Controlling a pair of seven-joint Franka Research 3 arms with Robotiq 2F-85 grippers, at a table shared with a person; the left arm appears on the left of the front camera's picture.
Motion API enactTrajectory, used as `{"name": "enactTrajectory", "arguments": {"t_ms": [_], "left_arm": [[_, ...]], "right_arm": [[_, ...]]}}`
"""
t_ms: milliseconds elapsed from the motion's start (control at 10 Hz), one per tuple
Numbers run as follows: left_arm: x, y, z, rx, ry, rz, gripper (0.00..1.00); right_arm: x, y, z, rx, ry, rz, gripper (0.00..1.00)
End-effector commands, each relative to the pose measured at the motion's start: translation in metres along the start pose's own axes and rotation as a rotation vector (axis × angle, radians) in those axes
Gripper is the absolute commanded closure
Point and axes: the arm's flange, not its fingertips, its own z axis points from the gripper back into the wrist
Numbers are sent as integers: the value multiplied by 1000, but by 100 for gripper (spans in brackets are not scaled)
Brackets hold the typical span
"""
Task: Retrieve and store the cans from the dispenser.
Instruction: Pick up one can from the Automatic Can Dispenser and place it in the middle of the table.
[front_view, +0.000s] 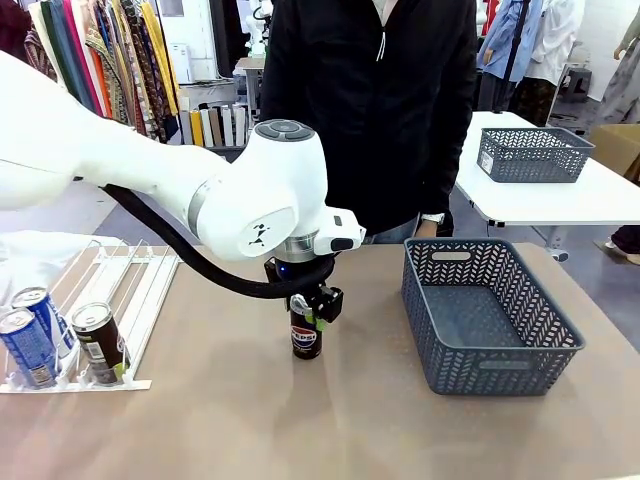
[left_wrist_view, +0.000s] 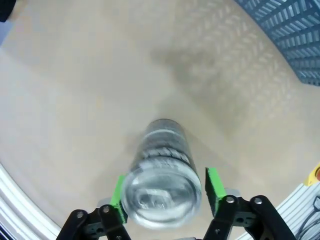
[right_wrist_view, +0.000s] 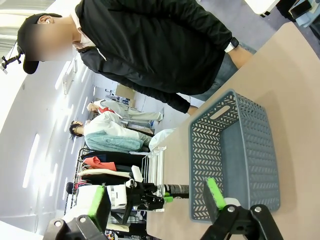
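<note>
A black Pepsi can (front_view: 306, 338) stands upright on the table's middle. My left gripper (front_view: 308, 312) comes down over it, one green pad on each side of it. In the left wrist view the can (left_wrist_view: 161, 187) sits between the fingers (left_wrist_view: 214, 186) with a thin gap on the right side, so the gripper (left_wrist_view: 165, 192) is open around the can. The white dispenser (front_view: 125, 285) lies at the left, with two blue cans (front_view: 32, 345) and a dark can (front_view: 98, 342) at its front stops. My right gripper (right_wrist_view: 155, 197) hangs open with nothing in it, well above the table.
A grey lattice basket (front_view: 500, 375) stands on the table's right half, with nothing in it; it is also in the right wrist view (right_wrist_view: 235, 150). A person (front_view: 370, 100) stands at the far edge. A second basket (front_view: 530, 152) sits on a white table behind.
</note>
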Motion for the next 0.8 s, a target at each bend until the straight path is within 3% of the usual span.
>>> {"name": "enactTrajectory", "arguments": {"t_ms": [0, 200, 400, 500, 600, 700], "left_arm": [[2, 2, 4, 39, -7, 12, 0], [-6, 9, 50, 21, -94, 73, 0], [-35, 38, 131, 5, -170, 165, 0], [-66, 67, 175, 7, -192, 196, 0], [-98, 100, 208, -109, -184, 189, 0], [-131, 137, 228, -116, -221, 285, 0]], "right_arm": [[3, 1, -2, 22, -16, 23, 0], [3, 1, -2, 22, -16, 23, 0], [3, 1, -2, 22, -16, 23, 0], [3, 1, -2, 22, -16, 23, 0], [3, 1, -2, 22, -16, 23, 0], [3, 1, -2, 22, -16, 23, 0]]}}
